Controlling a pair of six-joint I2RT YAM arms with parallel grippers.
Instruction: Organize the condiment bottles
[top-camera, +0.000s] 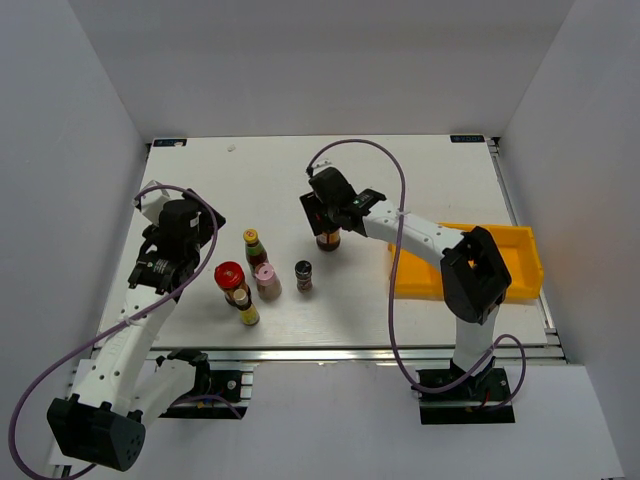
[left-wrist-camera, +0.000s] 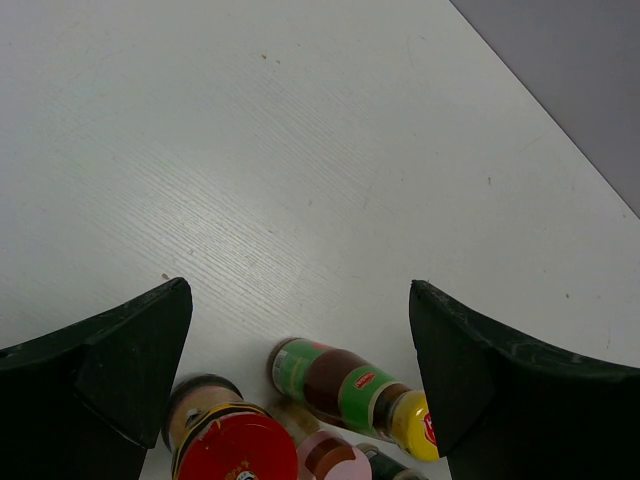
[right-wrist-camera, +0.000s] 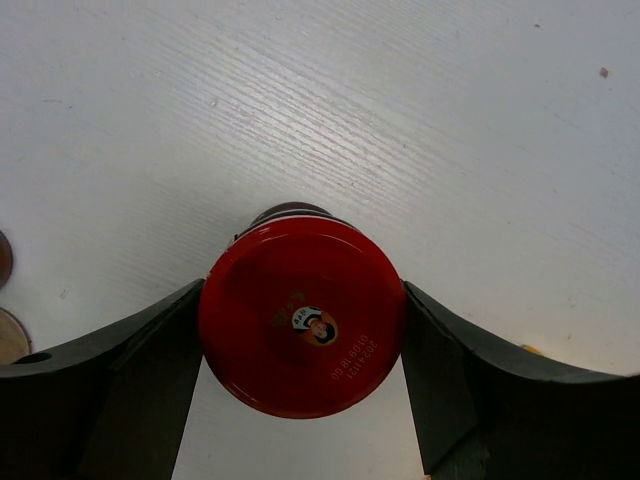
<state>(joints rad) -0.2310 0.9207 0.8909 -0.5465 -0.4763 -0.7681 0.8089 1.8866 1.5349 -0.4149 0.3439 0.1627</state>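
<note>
The right pincer is closed on a stout dark glass jar with a round red cap. In the right wrist view its two black fingers lie against both sides of the cap. This jar stands upright on the white wooden counter, near the middle, apart from the other bottles.

The left pincer has its fingers wide apart and holds nothing. It hangs over the left part of the counter, just beside the group of bottles.

In this group five bottles stand close together. The second stout dark jar with a red cap is on the left side. Just in front of it is a slim bottle with a yellow cap; whether the two touch I cannot tell. A small bottle with a pink cap stands just to the right of the red-capped jar. A small dark bottle with a black cap stands a little more to the right, alone. Behind them is a slim bottle with a yellow cap and a green label, and it has brown liquid inside.

A yellow plastic tray sits at the right edge of the counter, well apart from the bottles. The right arm covers a part of it. All six bottles are on the counter, outside the tray.
</note>
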